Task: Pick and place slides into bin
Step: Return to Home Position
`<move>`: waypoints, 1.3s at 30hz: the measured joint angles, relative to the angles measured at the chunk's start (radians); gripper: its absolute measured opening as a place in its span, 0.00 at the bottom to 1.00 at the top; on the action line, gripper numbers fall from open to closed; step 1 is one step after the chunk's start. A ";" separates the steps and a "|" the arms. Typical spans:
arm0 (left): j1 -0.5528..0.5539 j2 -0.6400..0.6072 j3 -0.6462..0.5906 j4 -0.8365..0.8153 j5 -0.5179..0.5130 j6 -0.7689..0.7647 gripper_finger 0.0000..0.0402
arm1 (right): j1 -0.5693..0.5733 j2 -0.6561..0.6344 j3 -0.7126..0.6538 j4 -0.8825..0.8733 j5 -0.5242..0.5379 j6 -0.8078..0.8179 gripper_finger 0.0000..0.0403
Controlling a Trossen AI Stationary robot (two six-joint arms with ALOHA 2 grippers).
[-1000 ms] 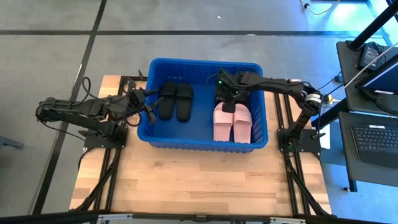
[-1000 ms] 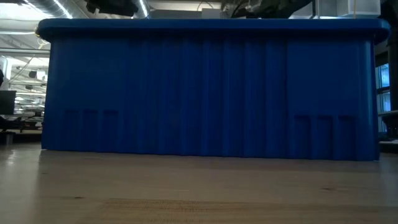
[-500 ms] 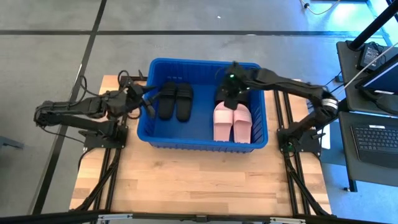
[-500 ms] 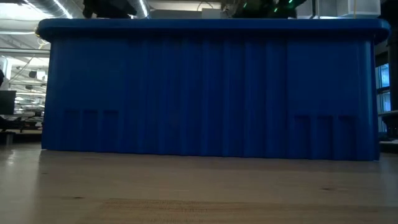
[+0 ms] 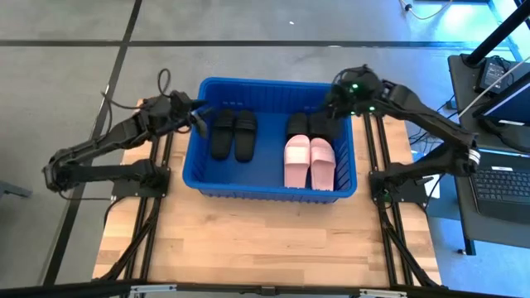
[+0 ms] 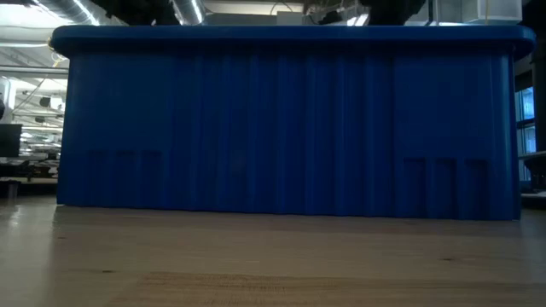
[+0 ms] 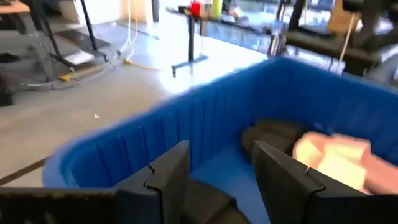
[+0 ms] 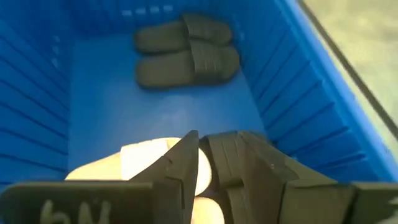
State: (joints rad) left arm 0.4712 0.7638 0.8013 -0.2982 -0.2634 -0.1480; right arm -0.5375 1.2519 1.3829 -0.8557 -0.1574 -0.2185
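Observation:
The blue bin (image 5: 273,192) stands mid-table and fills the low view (image 6: 281,128). Inside lie a black pair of slides (image 5: 233,134) at the left, a second black pair (image 5: 308,124) at the far right, and a pink pair (image 5: 309,162) in front of that. All lie flat on the bin floor. My left gripper (image 5: 201,120) is open and empty over the bin's far left rim; its own view (image 7: 217,180) looks across the bin. My right gripper (image 5: 330,103) is open and empty above the far right corner, over the right black pair (image 8: 227,162).
Bare wooden table (image 5: 265,240) lies in front of the bin. The arm bases and their rails (image 5: 389,186) flank the bin. A desk with a keyboard (image 5: 501,182) stands beyond the table's right edge.
My right gripper has risen from over the right black pair and gone toward the bin's far right corner; that pair stays on the bin floor. My left gripper has risen and moved along the bin's left wall toward the far edge.

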 joint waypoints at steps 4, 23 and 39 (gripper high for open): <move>0.095 0.002 0.000 0.035 0.113 0.013 0.43 | -0.063 -0.068 -0.053 0.053 -0.139 -0.037 0.28; 0.340 0.083 0.000 0.187 0.211 0.152 0.43 | -0.439 -0.200 -0.429 0.681 -0.461 0.005 0.28; 0.466 0.141 0.000 0.206 0.345 0.203 0.43 | -0.469 -0.200 -0.629 1.000 -0.466 0.081 0.28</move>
State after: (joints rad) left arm 0.9372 0.9050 0.8017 -0.0921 0.0818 0.0553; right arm -1.0070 1.0517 0.7538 0.1444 -0.6233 -0.1370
